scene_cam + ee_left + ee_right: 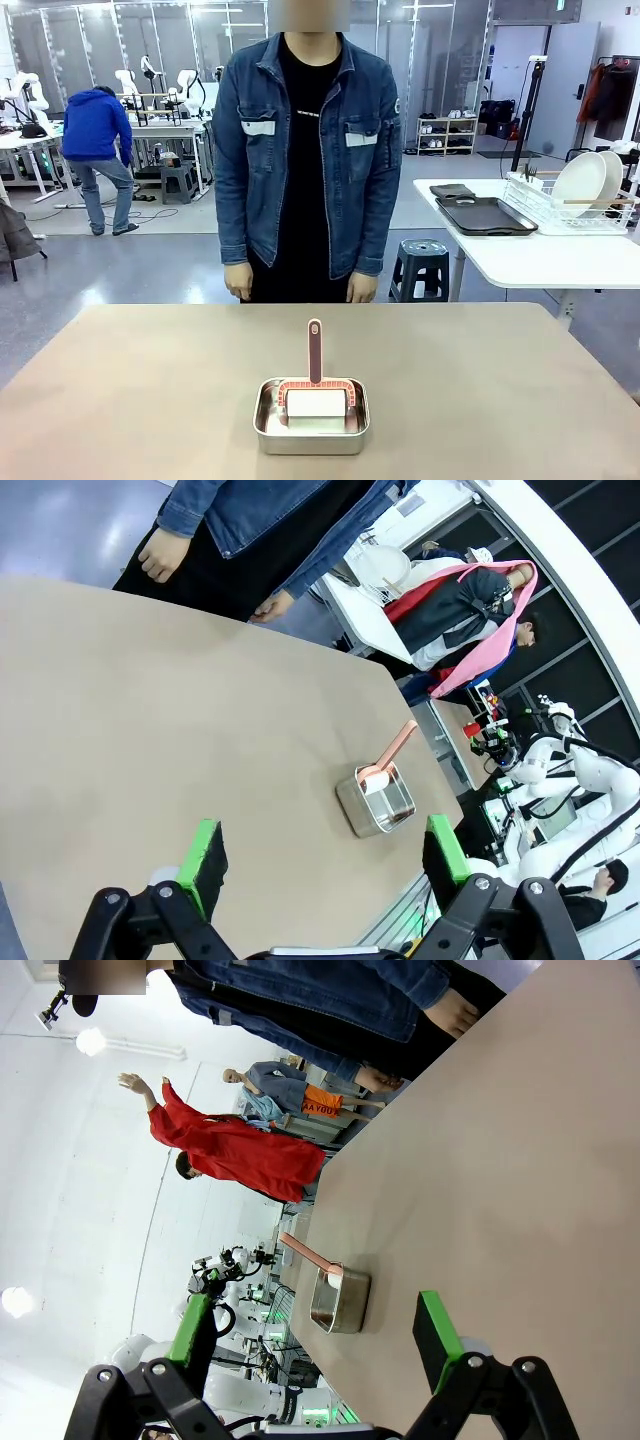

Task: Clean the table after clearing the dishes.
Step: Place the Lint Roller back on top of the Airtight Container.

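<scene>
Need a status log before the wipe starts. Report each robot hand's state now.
Left hand: open, holding nothing, above the table.
Right hand: open, holding nothing.

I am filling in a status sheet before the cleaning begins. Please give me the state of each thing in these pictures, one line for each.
Table: top bare apart from the steel pan.
Steel pan: upright near the robot's edge, holding the brush.
Brush: head in the pan, handle pointing toward the person.
Left tool: open, holding nothing.
Right tool: open, holding nothing.
Person's hands: hanging down, holding nothing.
</scene>
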`<state>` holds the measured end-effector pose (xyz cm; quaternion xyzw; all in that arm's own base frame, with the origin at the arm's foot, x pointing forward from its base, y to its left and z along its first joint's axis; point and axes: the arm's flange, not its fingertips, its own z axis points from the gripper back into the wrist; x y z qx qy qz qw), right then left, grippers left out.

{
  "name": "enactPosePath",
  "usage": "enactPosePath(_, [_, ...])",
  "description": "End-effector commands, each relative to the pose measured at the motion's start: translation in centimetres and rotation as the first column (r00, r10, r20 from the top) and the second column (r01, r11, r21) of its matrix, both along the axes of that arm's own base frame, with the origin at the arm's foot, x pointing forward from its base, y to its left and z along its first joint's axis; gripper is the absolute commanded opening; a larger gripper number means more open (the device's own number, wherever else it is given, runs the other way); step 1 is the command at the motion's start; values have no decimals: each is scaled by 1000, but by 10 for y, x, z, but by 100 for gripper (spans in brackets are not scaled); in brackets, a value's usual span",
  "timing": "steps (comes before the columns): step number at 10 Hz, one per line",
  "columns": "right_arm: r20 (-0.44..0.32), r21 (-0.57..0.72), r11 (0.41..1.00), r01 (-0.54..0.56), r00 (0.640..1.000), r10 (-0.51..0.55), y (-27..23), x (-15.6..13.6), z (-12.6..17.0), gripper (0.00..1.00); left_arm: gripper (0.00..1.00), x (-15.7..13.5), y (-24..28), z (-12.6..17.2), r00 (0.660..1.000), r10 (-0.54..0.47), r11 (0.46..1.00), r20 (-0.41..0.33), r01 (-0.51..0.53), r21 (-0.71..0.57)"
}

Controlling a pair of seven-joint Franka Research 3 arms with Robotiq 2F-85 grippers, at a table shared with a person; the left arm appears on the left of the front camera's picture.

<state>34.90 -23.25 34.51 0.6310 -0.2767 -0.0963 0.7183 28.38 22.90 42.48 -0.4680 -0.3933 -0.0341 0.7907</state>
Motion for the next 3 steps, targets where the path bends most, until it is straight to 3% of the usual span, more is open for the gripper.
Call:
enactPosePath(1, [-12, 1, 1000, -1, 1000, 1, 0, -1, 4, 100, 100, -3, 2, 1, 1000, -14, 1000, -6, 14, 1])
enactPosePath(3, [-12, 1, 1000, -1, 1000, 1, 0, -1, 4, 100, 100, -3, 2, 1, 1000, -14, 1000, -6, 14, 1])
